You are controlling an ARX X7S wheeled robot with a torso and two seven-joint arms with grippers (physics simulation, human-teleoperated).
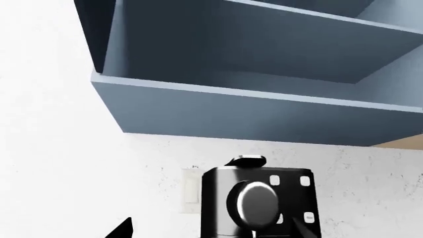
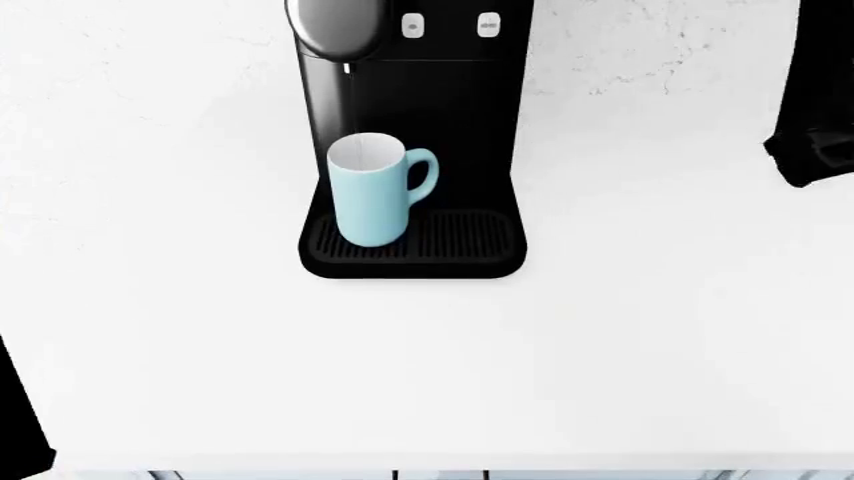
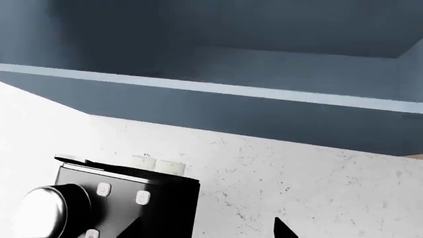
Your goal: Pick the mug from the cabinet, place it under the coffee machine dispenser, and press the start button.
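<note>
Head view: mug [image 2: 370, 200] upright on ribbed tray [image 2: 454, 240], below dispenser [image 2: 332, 25]; looks rigid, smooth, likely light; handle [image 2: 423, 175] or body offers hold. Buttons [image 2: 450, 24] above. Right arm [image 2: 814, 120] at edge.
Left wrist: cabinet [image 1: 264, 99], machine top [image 1: 246, 160]; no mug; gripper state unreadable.
Right wrist: same, gripper tips [image 3: 205, 230] appear spread.

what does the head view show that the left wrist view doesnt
Only the head view shows the light-blue mug, standing upright on the coffee machine's ribbed tray below the dispenser, with its handle toward the robot's right, and the white counter in front.

Only the left wrist view shows the blue-grey cabinet mounted on the wall above the machine, its shelves bare in the part seen.

Both show the black coffee machine with its round dark-grey dispenser dome and small white buttons. Neither shows a gripper's fingertips well enough to judge them.
</note>
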